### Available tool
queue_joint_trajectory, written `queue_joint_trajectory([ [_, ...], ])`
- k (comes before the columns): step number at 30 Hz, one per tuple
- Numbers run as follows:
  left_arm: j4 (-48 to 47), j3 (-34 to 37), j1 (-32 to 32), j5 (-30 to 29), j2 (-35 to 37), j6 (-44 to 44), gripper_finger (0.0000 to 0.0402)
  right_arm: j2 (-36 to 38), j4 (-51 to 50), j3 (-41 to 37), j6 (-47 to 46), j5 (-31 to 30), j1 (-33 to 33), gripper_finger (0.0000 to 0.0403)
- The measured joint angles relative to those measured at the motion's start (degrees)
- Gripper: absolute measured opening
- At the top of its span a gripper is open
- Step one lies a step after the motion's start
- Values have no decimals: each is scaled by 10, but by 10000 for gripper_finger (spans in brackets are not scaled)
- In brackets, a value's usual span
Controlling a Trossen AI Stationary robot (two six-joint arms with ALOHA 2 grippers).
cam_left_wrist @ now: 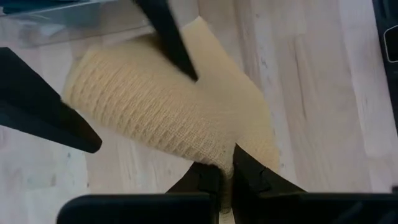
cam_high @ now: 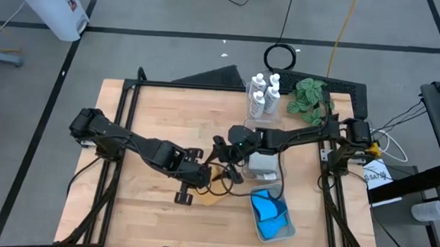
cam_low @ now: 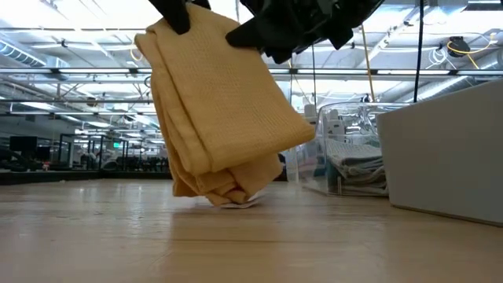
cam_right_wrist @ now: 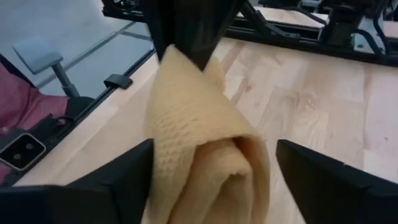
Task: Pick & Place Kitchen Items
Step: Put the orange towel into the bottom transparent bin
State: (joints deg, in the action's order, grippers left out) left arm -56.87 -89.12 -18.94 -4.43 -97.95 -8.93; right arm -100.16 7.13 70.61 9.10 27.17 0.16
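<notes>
A folded orange cloth [cam_low: 220, 110] hangs below my left gripper [cam_left_wrist: 227, 171], which is shut on its upper end. Its lower folds [cam_low: 224, 195] rest on the wooden table. In the high view the cloth [cam_high: 214, 190] shows near the table's middle, under my left gripper [cam_high: 205, 175]. My right gripper [cam_right_wrist: 214, 149] is open, coming nearly level from the table's right. Its two fingers [cam_right_wrist: 118, 180] stand on either side of the hanging cloth [cam_right_wrist: 205, 137]. Whether they touch it I cannot tell. My left gripper pinches the cloth's upper corner [cam_left_wrist: 225, 158] between its two shut fingers, which come from above and slant down. The hold takes in several folded layers. The cloth hangs below the fingers, spreading out downward, with its lower end on the table.
A clear bin [cam_high: 265, 163] holding a grey cloth stands right of the grippers. Nearer the front is a pale tray [cam_high: 290, 227] with blue sponges. White bottles [cam_high: 262, 91] and a green plant [cam_high: 307, 94] stand at the far edge. The table's left half is bare wood.
</notes>
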Motion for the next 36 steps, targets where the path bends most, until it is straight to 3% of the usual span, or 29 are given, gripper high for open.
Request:
queue_joint_trajectory([
  [6,12,0,-5,6,0,3,20,0,1,0,-26,0,-1,205],
  [12,58,0,-16,36,0,12,50,9,-24,0,3,17,-1,48],
  [14,73,0,-18,42,2,10,57,20,-42,-1,25,30,-2,14],
  [25,63,-32,4,46,62,-50,64,125,-173,-1,9,19,-1,2],
  [31,57,-33,18,20,129,-49,65,207,-265,-1,-28,-73,1,1],
  [36,10,-33,32,-28,182,-58,65,281,-335,-1,-114,-145,7,1],
])
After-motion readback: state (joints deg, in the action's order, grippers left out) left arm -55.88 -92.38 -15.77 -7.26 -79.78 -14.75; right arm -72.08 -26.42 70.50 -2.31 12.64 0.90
